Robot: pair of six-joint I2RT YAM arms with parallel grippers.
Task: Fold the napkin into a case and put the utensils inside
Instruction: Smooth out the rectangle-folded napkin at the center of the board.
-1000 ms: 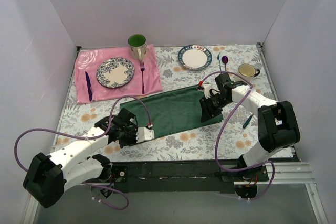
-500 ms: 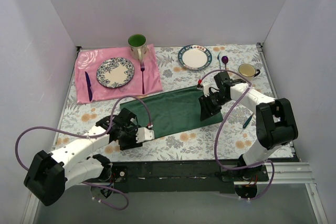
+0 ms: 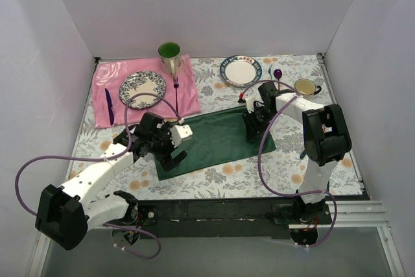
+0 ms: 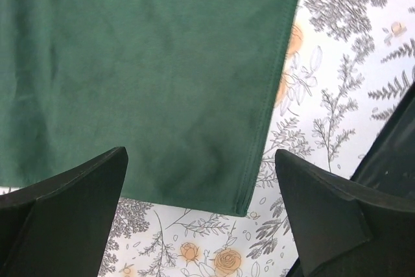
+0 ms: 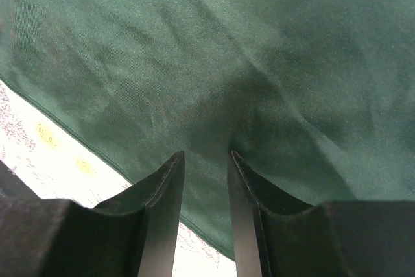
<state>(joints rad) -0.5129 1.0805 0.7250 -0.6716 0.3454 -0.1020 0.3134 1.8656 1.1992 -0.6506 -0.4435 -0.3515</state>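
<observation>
The dark green napkin [image 3: 214, 139] lies folded in a long strip across the middle of the floral table. My left gripper [image 3: 176, 149] hovers over its near left end, open wide and empty. In the left wrist view the napkin's folded corner [image 4: 249, 209] sits between the spread fingertips [image 4: 78, 199], above the table print. My right gripper [image 3: 251, 126] is down on the napkin's right part. Its jaws stand a narrow gap apart, and the fingertips [image 5: 170, 180] press into the cloth [image 5: 214, 63]. One slim green-handled utensil [image 3: 270, 69] shows beside the purple spoon.
A pink cloth [image 3: 191, 102] at the back left carries a patterned plate [image 3: 141, 89], a purple knife [image 3: 109, 106] and a purple fork [image 3: 176, 93]. A green mug [image 3: 170, 54], a small plate [image 3: 240, 71], a purple spoon [image 3: 277, 74] and a cup [image 3: 305, 87] stand along the back. Walls close three sides.
My left gripper went from shut to wide open, let go of the napkin's near left end and moved back over it. My right gripper shifted slightly back and left on the cloth.
</observation>
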